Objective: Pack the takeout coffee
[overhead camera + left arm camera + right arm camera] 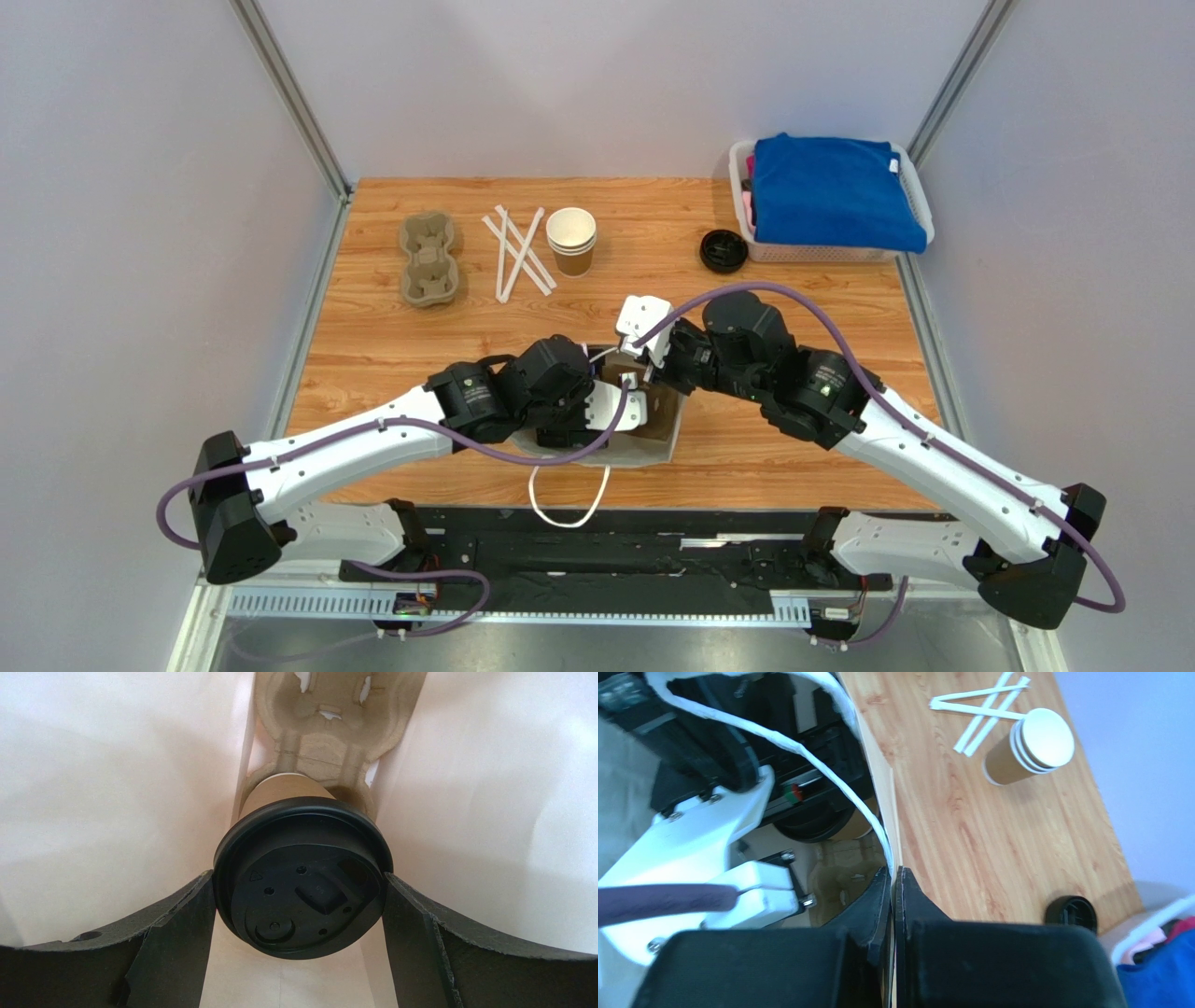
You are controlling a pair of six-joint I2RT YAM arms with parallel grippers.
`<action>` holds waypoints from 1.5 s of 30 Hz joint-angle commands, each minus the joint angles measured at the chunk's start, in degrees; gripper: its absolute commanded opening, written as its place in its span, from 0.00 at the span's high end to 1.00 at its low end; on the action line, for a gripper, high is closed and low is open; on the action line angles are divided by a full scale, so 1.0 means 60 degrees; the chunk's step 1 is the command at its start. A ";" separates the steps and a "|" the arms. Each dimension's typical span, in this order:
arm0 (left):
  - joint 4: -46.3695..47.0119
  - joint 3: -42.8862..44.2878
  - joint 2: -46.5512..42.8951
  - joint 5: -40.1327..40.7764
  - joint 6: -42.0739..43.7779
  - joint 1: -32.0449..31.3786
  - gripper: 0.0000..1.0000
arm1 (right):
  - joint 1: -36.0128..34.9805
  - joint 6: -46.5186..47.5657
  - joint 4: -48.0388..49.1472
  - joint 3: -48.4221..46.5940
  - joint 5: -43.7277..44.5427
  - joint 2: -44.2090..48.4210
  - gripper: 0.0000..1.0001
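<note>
The takeout coffee [281, 861], a kraft cup with a black lid, is down inside the brown paper bag [662, 437] at the table's near middle. Its base is at a pulp cup carrier [330, 728] on the bag's bottom. My left gripper [298, 882] reaches into the bag, and its fingers [175, 924] press both sides of the lid. In the top view the left gripper [617, 406] hides the cup. My right gripper [894, 878] is shut on the bag's upper edge [893, 812] on the far right side, and also shows in the top view [657, 357].
A second pulp carrier [429, 261], white wrapped straws [516, 252], a stack of lidless cups [571, 240] and a loose black lid [723, 251] lie at the back. A white basket with blue cloth [831, 196] stands back right. The bag's white handle [568, 497] hangs over the near edge.
</note>
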State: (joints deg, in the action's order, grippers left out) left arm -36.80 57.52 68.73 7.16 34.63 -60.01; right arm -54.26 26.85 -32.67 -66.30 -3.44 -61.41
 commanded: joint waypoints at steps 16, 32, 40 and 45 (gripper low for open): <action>0.2499 -0.1836 -0.0629 0.1516 0.0307 -0.0047 0.69 | -0.0478 0.0037 0.1387 0.0533 0.1614 0.0377 1.00; 0.3365 -0.2892 -0.1801 0.1385 0.1523 -0.0062 0.69 | -0.0361 -0.1163 0.1108 0.0050 0.1292 -0.0195 1.00; 0.2676 -0.2745 -0.1816 0.1107 0.1157 -0.0047 0.69 | 0.0137 -0.1809 0.0933 -0.0375 0.0706 -0.0254 1.00; 0.2339 -0.2658 -0.1948 0.1033 0.1157 -0.0033 0.70 | 0.0239 -0.1882 0.0684 -0.0522 -0.0449 -0.0254 1.00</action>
State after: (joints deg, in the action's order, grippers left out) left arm -19.16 40.49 58.59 13.26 42.39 -60.62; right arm -53.82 17.78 -27.81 -66.04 -1.91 -63.66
